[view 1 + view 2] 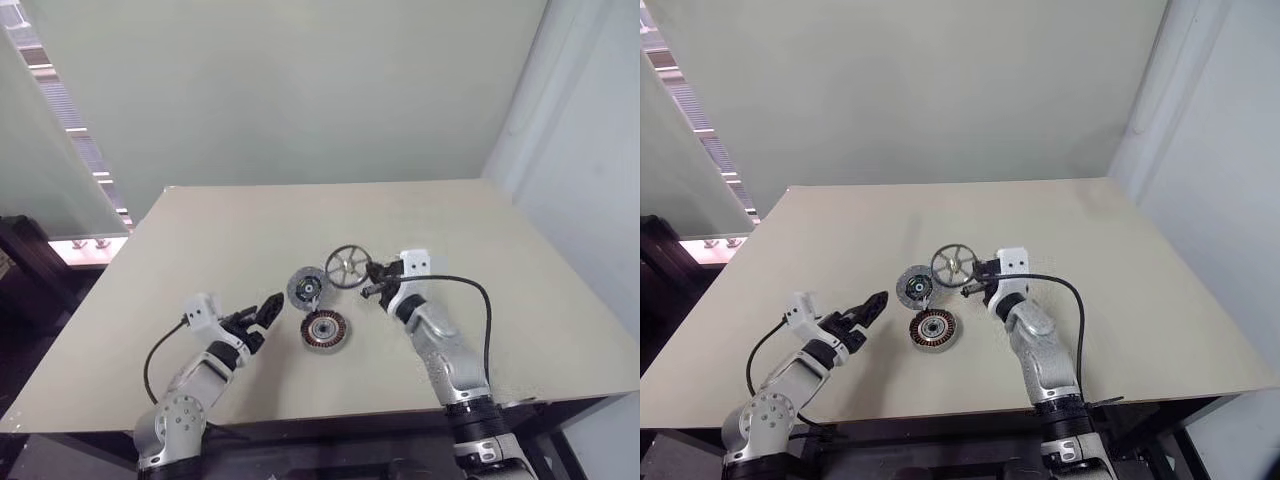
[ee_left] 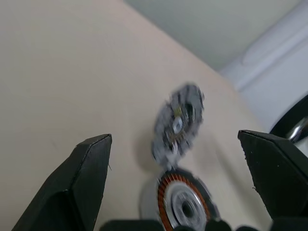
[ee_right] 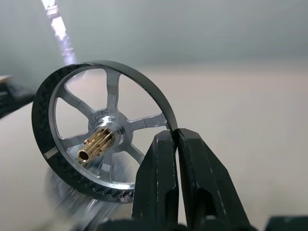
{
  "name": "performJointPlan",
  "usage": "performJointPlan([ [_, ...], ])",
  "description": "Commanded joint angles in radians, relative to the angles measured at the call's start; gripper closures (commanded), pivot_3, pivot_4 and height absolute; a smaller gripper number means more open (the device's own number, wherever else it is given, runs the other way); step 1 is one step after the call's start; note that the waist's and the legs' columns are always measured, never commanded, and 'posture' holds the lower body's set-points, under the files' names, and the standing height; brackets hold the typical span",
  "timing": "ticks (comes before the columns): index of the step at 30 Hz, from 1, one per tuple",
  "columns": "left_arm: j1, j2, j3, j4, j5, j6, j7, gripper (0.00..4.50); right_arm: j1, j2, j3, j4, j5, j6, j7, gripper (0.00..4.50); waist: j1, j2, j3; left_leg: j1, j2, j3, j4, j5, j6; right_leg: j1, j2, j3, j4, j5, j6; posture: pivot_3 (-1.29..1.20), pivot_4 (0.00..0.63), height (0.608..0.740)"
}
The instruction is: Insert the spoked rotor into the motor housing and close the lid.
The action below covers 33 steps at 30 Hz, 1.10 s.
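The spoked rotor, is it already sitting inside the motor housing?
No, the right gripper holds the spoked rotor by its rim above the table, apart from the motor housing.

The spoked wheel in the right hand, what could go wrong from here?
1. The right fingers pinch the spoked wheel only at its thin rim, so it might pivot or slip free.
2. The lid lies close beside the motor housing; lowering the wheel could knock it.
3. The brass shaft must meet the housing's centre; coming in tilted, it may jam.
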Motion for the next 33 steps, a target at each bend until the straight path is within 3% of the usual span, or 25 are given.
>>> performJointPlan([
  [1, -0.039, -0.048, 0.048, -0.046, -0.224, 0.137, 0.099, 0.00, -0.025, -0.016, 0.046, 0.037, -0.126, -0.274, -0.051, 4.47, 0.001, 0.000, 0.000, 0.000, 0.000, 0.000, 0.000, 0.000, 0.000, 0.000, 0.000, 0.000, 0.000, 0.000, 0.000, 0.00, 0.000, 0.740],
  [4, -0.068, -0.113, 0.096, -0.017, -0.430, 0.190, 0.238, 0.00, -0.027, -0.036, 0.080, 0.072, -0.171, -0.374, -0.040, 4.47, 0.001, -0.001, 0.000, 0.000, 0.000, -0.001, 0.002, 0.000, 0.000, 0.001, -0.001, 0.000, 0.000, 0.000, 0.000, 0.00, 0.000, 0.740],
  [12, -0.119, -0.312, 0.157, 0.035, -0.963, 0.005, 0.612, 0.00, -0.021, -0.062, 0.102, 0.121, -0.208, -0.460, -0.041, 4.47, 0.001, -0.003, 0.000, 0.000, 0.000, -0.001, 0.005, 0.000, 0.000, 0.003, 0.000, 0.000, 0.001, 0.000, 0.000, 0.00, 0.000, 0.740],
  [15, -0.102, -0.311, 0.119, 0.023, -1.040, -0.038, 0.653, 0.00, -0.023, -0.066, 0.101, 0.127, -0.217, -0.468, -0.045, 4.47, 0.002, -0.003, 0.000, 0.000, -0.001, -0.002, 0.005, 0.000, 0.000, 0.004, 0.000, 0.001, 0.001, 0.000, -0.001, 0.00, 0.000, 0.740],
  [19, -0.102, -0.392, 0.092, -0.006, -1.113, -0.126, 0.700, 0.00, -0.024, -0.084, 0.110, 0.137, -0.251, -0.502, -0.050, 4.47, 0.002, -0.004, 0.000, 0.000, -0.003, -0.002, 0.005, 0.000, 0.000, 0.005, 0.000, 0.002, 0.000, 0.000, -0.001, 0.00, 0.000, 0.740],
  [22, -0.106, -0.411, 0.042, -0.026, -1.113, -0.171, 0.723, 0.00, -0.024, -0.094, 0.120, 0.148, -0.273, -0.524, -0.056, 4.47, 0.002, -0.004, 0.000, 0.001, -0.004, -0.001, 0.005, 0.000, 0.000, 0.005, 0.000, 0.004, 0.000, 0.000, -0.001, 0.00, 0.000, 0.740],
  [25, -0.089, -0.355, -0.029, -0.021, -1.090, -0.161, 0.719, 0.00, -0.024, -0.098, 0.127, 0.156, -0.283, -0.526, -0.056, 4.47, 0.003, -0.004, 0.000, 0.001, -0.004, -0.001, 0.006, 0.000, 0.001, 0.005, 0.000, 0.004, 0.000, -0.001, -0.002, 0.00, 0.000, 0.740],
  [27, -0.071, -0.238, -0.090, -0.019, -0.936, -0.104, 0.647, 0.00, -0.023, -0.098, 0.128, 0.155, -0.282, -0.513, -0.051, 4.47, 0.003, -0.004, 0.000, 0.001, -0.004, -0.001, 0.006, 0.000, 0.001, 0.006, 0.000, 0.005, 0.000, -0.001, -0.003, 0.00, 0.000, 0.740],
  [29, -0.052, -0.068, -0.184, -0.044, -0.674, -0.057, 0.517, 0.00, -0.020, -0.096, 0.130, 0.153, -0.274, -0.488, -0.041, 4.47, 0.001, -0.004, 0.000, 0.002, -0.005, 0.000, 0.005, 0.000, 0.001, 0.006, 0.001, 0.007, 0.000, -0.001, -0.002, 0.00, 0.000, 0.740],
  [31, -0.034, 0.102, -0.297, -0.078, -0.409, -0.070, 0.332, 0.00, -0.018, -0.096, 0.131, 0.153, -0.270, -0.476, -0.034, 4.47, -0.003, -0.003, 0.000, 0.002, -0.004, 0.000, 0.005, 0.001, 0.001, 0.005, 0.004, 0.009, 0.001, -0.001, -0.003, 0.00, 0.000, 0.740],
  [33, -0.022, 0.215, -0.353, -0.080, -0.248, -0.124, 0.178, 0.00, -0.013, -0.093, 0.129, 0.151, -0.257, -0.456, -0.024, 4.47, -0.004, -0.001, 0.000, 0.003, 0.000, 0.002, 0.003, 0.001, 0.000, 0.004, 0.012, 0.017, 0.002, -0.001, -0.003, 0.00, 0.000, 0.740],
])
